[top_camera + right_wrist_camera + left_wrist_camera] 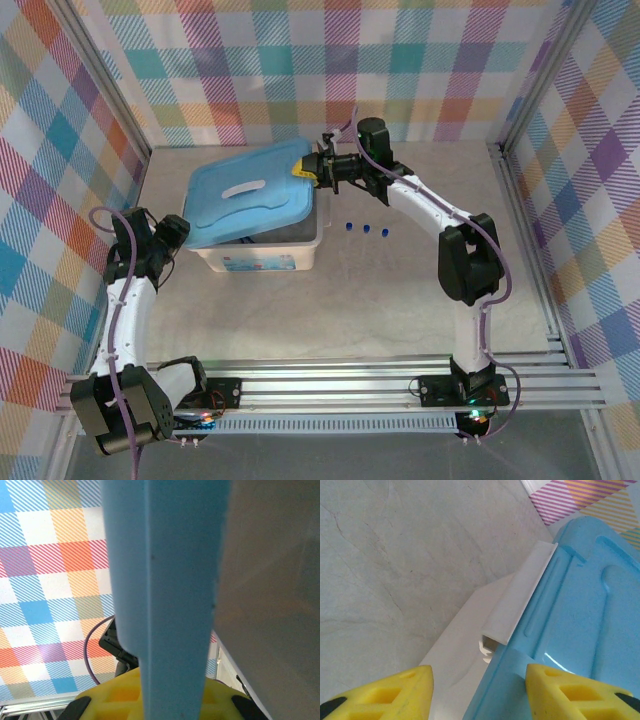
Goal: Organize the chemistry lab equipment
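Right wrist view: right pincer seemingly clamps lid edge-on.

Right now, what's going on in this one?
The right tool is shut on the far right edge of the lid, which sits askew and tilted over the tub. The left tool is open at the tub's left end, with its fingers on either side of the lid's edge and not closed on it. Three tubes lie on the table to the right of the tub. The lid hides most of the tub's inside.
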Tool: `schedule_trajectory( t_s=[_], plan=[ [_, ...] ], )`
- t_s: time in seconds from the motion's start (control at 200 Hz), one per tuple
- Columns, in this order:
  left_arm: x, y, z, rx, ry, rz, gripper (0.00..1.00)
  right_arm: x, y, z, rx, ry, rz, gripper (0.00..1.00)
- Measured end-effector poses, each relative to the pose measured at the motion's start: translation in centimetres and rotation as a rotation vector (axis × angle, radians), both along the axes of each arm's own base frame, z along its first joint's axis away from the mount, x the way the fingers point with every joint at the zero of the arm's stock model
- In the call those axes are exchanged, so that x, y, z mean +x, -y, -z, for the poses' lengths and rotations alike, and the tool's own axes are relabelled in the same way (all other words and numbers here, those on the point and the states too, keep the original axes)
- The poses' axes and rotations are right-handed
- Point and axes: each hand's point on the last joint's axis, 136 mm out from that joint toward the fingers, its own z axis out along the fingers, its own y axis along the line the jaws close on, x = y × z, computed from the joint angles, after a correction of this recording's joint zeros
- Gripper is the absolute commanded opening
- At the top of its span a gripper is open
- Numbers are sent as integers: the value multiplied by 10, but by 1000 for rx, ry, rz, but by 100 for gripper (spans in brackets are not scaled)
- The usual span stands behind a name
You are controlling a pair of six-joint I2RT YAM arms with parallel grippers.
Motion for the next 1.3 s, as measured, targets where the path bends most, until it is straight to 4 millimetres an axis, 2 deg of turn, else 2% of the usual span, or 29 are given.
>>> schedule_trajectory(
  t_s=[0.065, 0.155, 0.355, 0.56, 0.675, 0.78, 1.025, 1.3],
  plan=[
    [0, 0, 0, 0, 1, 0, 51, 0, 0, 0, 0, 1, 1, 1],
    [0, 0, 0, 1, 1, 0, 51, 0, 0, 3, -1, -2, 1, 12],
    [4, 4, 1, 4, 7, 13, 51, 0, 4, 20, -20, -19, 5, 23],
    [6, 5, 1, 19, 12, 12, 50, -1, 7, 26, -37, -12, 8, 50],
    [6, 6, 1, 26, 15, 11, 50, -1, 12, 24, -52, -3, 19, 59],
    [7, 7, 1, 29, 17, 12, 50, -2, 18, 23, -77, 12, 36, 63],
    [7, 7, 1, 34, 18, 11, 50, -4, 37, 26, -176, 56, 80, 65],
    [7, 8, 1, 36, 18, 13, 50, -5, 46, 49, -275, 52, 98, 66]
  ],
)
